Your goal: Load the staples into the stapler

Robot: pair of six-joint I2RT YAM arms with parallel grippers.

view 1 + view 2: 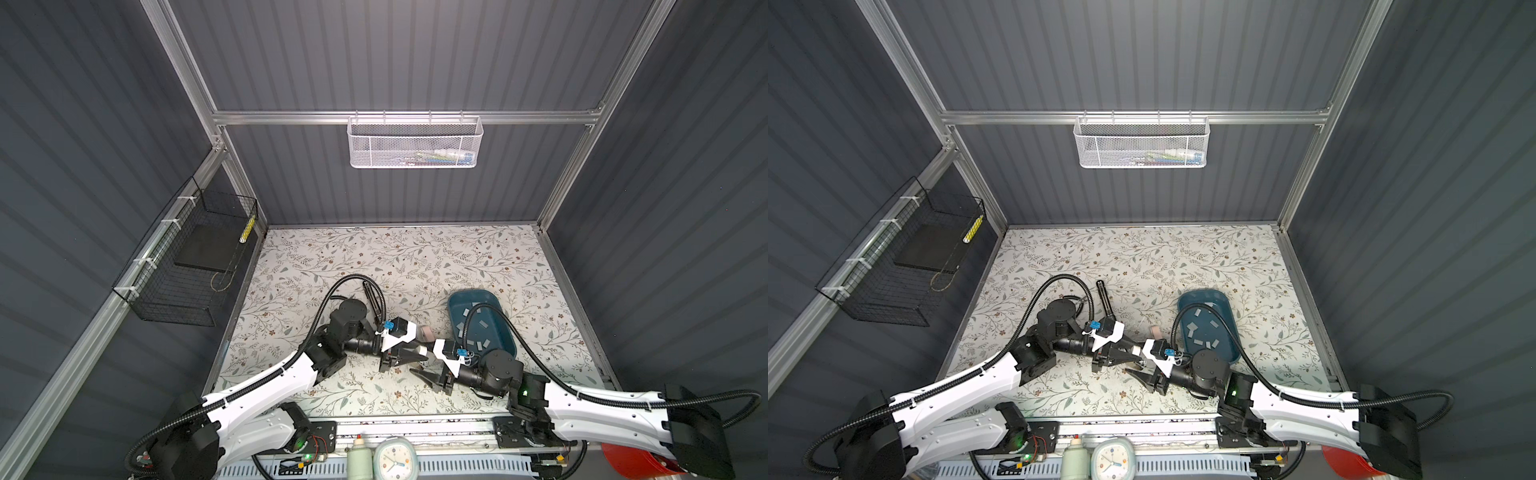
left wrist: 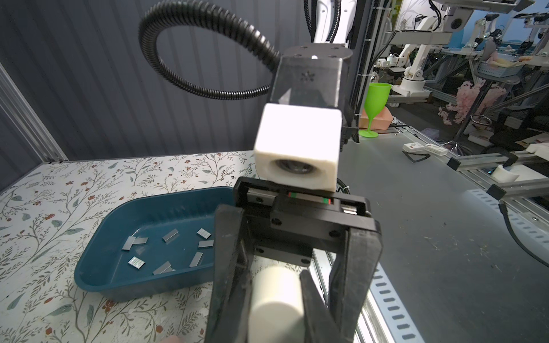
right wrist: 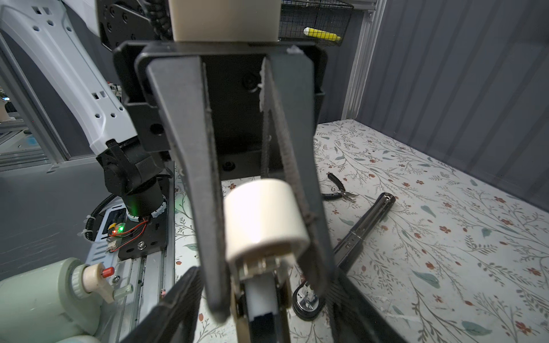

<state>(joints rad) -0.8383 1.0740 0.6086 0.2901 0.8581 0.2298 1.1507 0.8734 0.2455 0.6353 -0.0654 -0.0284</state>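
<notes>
Floral-patterned counter [image 1: 415, 257]: left end effector [image 3: 267, 294] clamps a white round-ended stapler [image 3: 264, 219], seemingly bracing it for the right end effector [image 2: 282, 326], whose parted jaws straddle it.

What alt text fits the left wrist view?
The right claw faces the camera, open and straddling a white cylinder gripped by the left claw. Behind it, a blue tray of loose staples sits on a floral table.
</notes>
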